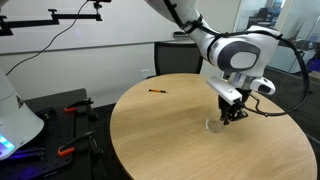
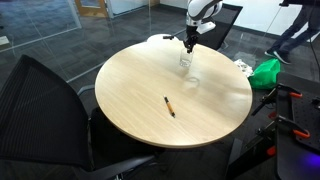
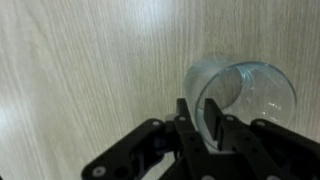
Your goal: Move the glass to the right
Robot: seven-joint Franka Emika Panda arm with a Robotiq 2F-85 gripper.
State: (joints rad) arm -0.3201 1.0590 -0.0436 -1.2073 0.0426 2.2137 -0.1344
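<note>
Evidently upright, its axis vertical, the smooth, clear, round-rimmed glass [image 3: 255, 95] has its wall loose between the fingers of the partly open gripper [image 3: 200, 108] above the wood-grain bench [image 3: 80, 60].

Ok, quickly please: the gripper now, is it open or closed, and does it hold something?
Gripper: partly open and opening, holding nothing, the wall of the glass loose between its fingers.

Clear glossy glass [image 3: 255, 95], matt wooden table [image 3: 80, 60]

Both exterior views show the round table [image 1: 170, 140] [image 2: 140, 80] from above, middle distance, different sides. The wrist view looks down closely on the glass [image 3: 255, 95], gripper [image 3: 200, 120] at 6 o'clock.
</note>
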